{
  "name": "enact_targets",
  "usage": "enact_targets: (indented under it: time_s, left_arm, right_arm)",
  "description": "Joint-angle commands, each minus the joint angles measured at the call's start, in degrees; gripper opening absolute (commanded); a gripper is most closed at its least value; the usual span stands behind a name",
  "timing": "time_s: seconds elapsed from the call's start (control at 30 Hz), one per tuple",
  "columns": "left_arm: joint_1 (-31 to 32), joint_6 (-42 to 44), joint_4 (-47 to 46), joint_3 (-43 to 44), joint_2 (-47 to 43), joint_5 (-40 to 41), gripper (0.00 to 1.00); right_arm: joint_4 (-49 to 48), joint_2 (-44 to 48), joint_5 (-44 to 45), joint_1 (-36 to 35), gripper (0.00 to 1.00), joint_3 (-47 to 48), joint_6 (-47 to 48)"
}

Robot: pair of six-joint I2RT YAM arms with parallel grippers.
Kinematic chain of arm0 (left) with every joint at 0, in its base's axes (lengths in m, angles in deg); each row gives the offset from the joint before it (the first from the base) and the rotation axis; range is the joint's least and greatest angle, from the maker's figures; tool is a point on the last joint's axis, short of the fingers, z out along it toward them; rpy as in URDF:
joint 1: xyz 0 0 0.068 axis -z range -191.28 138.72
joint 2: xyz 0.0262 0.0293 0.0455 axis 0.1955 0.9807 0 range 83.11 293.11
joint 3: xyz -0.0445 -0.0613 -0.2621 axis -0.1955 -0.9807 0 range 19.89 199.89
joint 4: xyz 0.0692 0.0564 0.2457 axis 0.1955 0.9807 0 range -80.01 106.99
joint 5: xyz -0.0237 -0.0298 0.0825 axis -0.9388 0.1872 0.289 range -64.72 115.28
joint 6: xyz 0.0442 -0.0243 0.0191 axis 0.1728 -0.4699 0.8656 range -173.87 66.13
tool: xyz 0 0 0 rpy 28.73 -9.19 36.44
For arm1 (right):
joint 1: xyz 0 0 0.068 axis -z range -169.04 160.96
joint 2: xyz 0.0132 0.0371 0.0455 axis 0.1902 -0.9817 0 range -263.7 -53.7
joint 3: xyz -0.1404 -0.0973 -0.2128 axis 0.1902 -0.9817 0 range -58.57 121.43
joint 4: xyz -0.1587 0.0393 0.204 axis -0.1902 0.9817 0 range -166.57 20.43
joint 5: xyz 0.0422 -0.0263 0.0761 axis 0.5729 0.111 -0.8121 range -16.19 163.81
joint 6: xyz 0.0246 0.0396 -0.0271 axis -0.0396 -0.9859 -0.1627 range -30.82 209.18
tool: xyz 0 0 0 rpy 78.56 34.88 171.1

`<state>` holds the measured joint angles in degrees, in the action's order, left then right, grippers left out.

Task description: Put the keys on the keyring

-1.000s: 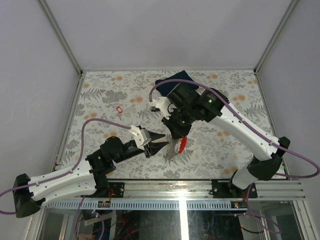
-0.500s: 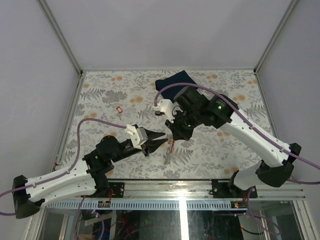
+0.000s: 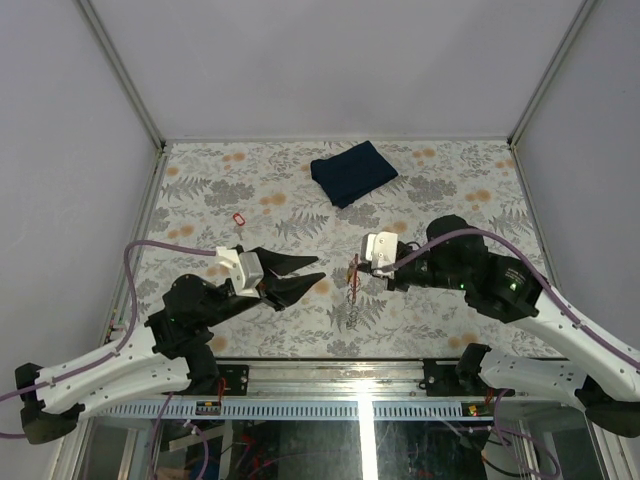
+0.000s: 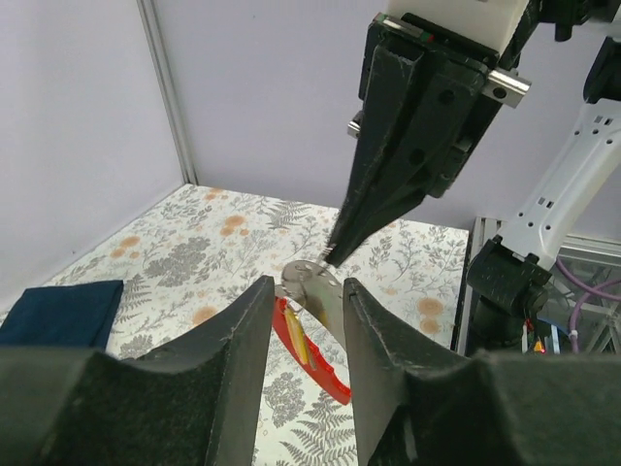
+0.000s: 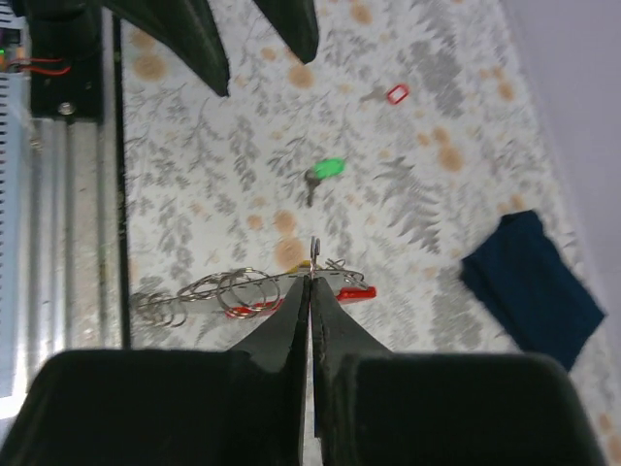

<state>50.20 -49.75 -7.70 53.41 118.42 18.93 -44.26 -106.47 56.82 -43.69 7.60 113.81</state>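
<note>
**Keyring** (image 3: 353, 290): silvery loops with red tag (image 5: 355, 292). It is pinched at its top ring by the right claw (image 5: 310, 283), whose jaws are fully closed. It hangs on the arms' side of the folded blue cloth (image 3: 352, 172), well apart from it.

**Green-headed key** (image 5: 328, 169): loose on the floral table (image 3: 200, 190), well apart from the cloth, toward the left claw.

**Left claw** (image 3: 318, 270): jaws partly parted, holding nothing. It sits farther from the cloth than the keyring and is not touching the keyring.

**Yellow-headed key**: on the keyring.
</note>
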Motion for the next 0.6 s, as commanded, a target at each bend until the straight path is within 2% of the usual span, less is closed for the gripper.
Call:
enact_targets:
  time_s: [0.0,0.3,0.57]
  left_arm:
    - [0.2,1.8,1.0,2.8,-0.7,-1.3,0.35]
    - [0.3,2.2,2.1,3.6,-0.7,0.0,0.36]
    - [0.3,0.2,4.8,5.4,0.3,5.1,0.37]
  right_arm:
    - [-10.9,1.0,1.9,-1.0,0.0,-0.2,11.6]
    - [-20.3,7.0,2.8,-3.7,0.0,-8.0,25.9]
    - [-25.2,10.0,4.5,-5.8,0.0,-13.2,39.2]
